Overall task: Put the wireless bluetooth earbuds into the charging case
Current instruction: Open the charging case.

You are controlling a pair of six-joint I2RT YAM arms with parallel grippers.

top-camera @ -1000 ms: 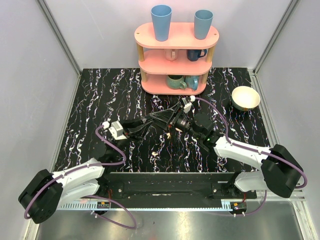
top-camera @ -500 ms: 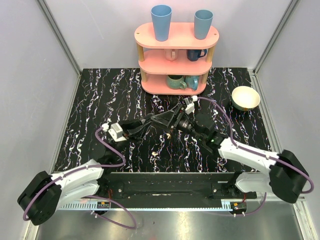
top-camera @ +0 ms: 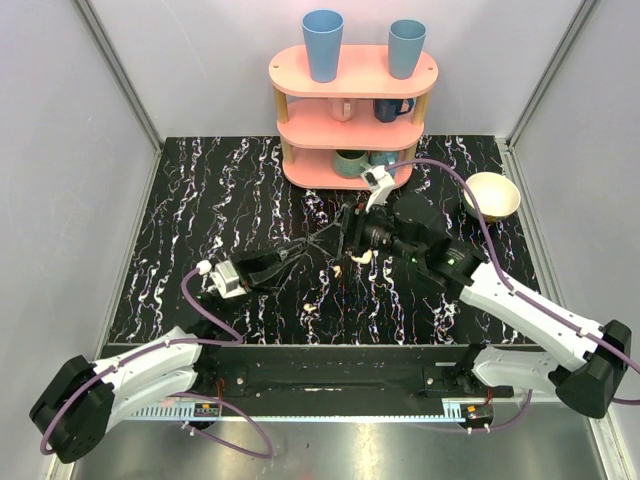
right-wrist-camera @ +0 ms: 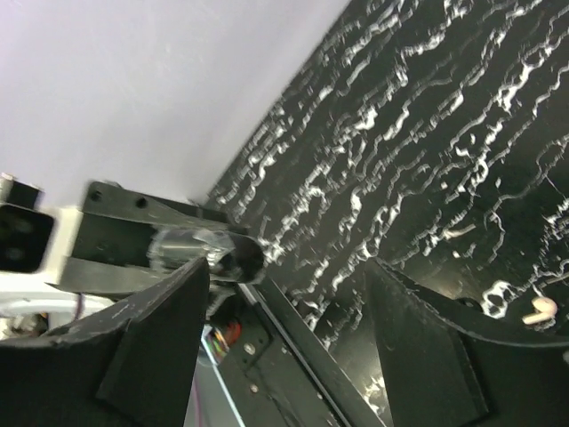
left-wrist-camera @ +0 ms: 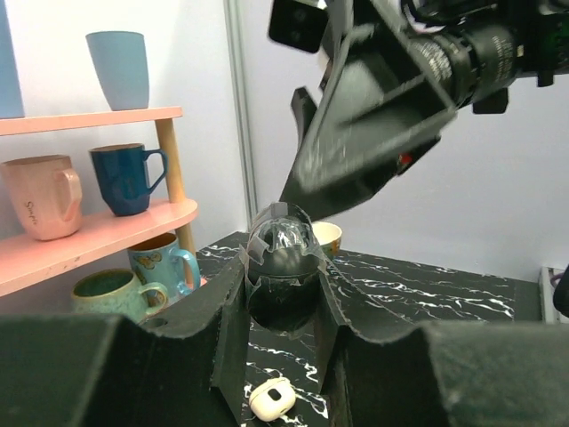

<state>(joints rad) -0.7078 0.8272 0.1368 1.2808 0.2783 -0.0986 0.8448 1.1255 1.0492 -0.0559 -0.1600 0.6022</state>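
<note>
The right gripper [right-wrist-camera: 286,271] stands wide open with nothing between its fingers. A second ago it was narrower and sat tip to tip with the left gripper [left-wrist-camera: 283,267] over the middle of the table [top-camera: 200,200]. Since then its jaws have spread and the arm has swung back toward the pink shelf [top-camera: 352,125]. The left gripper is closed tight on a small rounded thing, dark and glossy on the side facing its camera, with a pale rim. I take this to be the case [left-wrist-camera: 281,298], held open above the table. That arm has also drawn back a little toward its base, so the two tools are no longer meeting, though the right fingers hang just above and behind the case. The opening reads as a release, but the pictures do not show an earbud seated in the dark hollow. One earbud [left-wrist-camera: 271,398] lies on the table directly below the left fingers, apart from the case. A white piece also shows at the lower right edge of the right wrist view, and whether it is the same one I cannot tell. So at least one earbud is not yet in, and the right gripper probably has to go down and pick it off the table. The cream bowl [top-camera: 491,195] sits well off to the right.
</note>
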